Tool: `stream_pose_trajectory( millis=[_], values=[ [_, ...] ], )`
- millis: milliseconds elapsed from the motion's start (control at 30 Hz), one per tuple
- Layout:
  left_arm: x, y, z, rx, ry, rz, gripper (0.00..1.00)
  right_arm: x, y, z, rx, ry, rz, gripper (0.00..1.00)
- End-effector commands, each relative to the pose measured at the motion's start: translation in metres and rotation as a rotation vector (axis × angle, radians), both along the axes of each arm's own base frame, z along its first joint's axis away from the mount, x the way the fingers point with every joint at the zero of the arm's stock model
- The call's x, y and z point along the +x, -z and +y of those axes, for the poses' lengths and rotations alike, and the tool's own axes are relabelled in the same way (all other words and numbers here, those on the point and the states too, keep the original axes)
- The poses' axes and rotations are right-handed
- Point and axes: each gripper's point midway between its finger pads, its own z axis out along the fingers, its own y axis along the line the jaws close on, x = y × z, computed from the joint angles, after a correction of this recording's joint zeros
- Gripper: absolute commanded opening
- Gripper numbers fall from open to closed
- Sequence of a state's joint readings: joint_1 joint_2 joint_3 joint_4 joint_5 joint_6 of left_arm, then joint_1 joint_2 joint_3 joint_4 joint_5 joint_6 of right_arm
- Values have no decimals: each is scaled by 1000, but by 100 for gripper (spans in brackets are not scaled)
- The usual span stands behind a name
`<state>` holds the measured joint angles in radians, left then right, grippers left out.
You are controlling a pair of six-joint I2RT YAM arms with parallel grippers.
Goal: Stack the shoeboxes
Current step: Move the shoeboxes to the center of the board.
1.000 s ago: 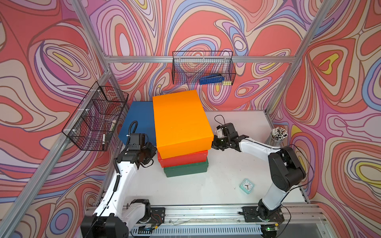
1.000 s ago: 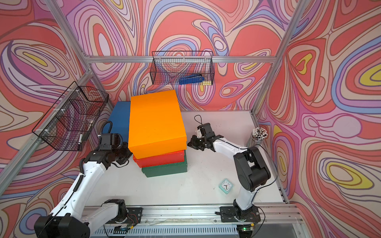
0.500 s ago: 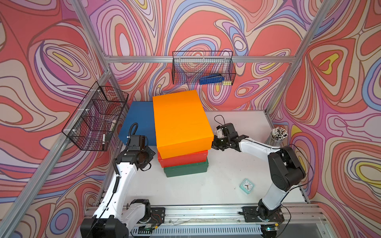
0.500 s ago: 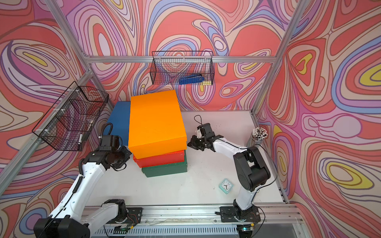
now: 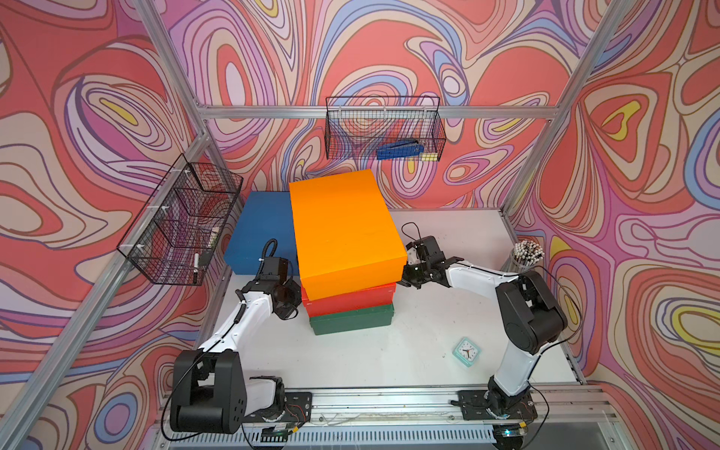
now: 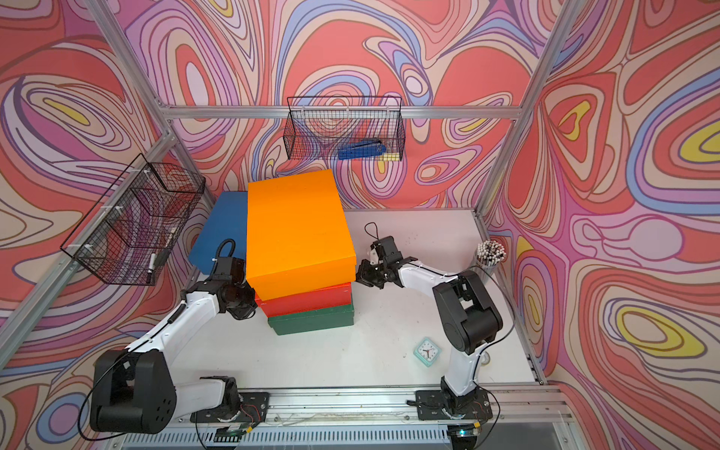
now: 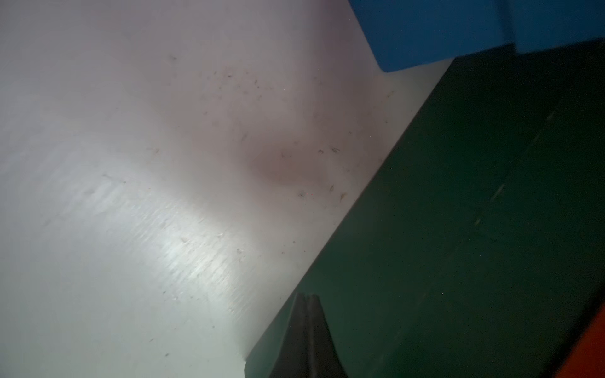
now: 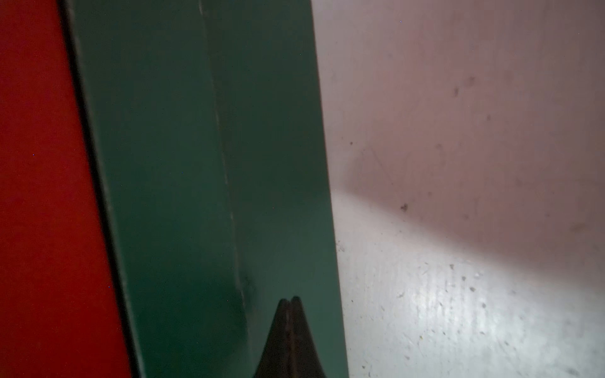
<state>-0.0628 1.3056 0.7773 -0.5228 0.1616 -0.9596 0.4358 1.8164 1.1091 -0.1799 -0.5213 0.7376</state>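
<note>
Now | left tool (image 7: pixel 306 296), right tool (image 8: pixel 289 299): pressed together | green shoebox (image 5: pixel 350 321) between them

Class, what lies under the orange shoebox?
Directly under the orange shoebox sits the red shoebox, and beneath that the dark green shoebox on the table. Their tops are mostly covered; only sides show.

I see the flat white tabletop (image 5: pixel 448 319) carrying a dark green cardboard shoebox (image 5: pixel 352 320) at centre, a blue cardboard shoebox (image 5: pixel 261 230) far left, a small mint-green square clock (image 5: pixel 466 352) near right, and a clear cup of pencils (image 5: pixel 526 255) far right.
</note>
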Motion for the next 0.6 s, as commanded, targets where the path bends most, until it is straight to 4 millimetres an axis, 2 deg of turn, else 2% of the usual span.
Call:
stream_pose_trajectory(
  millis=[0, 167, 300, 500, 567],
  values=[
    [17, 1, -16, -25, 16, -29, 0, 2, -6, 3, 10, 2, -16, 0],
    [26, 11, -30, -56, 31, -26, 0, 2, -9, -3, -17, 21, -27, 0],
    [34, 13, -42, -61, 50, -28, 0, 2, -14, 0, 5, 14, -36, 0],
    [55, 10, -69, -72, 85, -51, 0, 1, -8, -8, -29, 23, -33, 0],
    [64, 8, -80, -72, 102, -59, 0, 3, -18, -14, -25, 34, -56, 0]
  ],
)
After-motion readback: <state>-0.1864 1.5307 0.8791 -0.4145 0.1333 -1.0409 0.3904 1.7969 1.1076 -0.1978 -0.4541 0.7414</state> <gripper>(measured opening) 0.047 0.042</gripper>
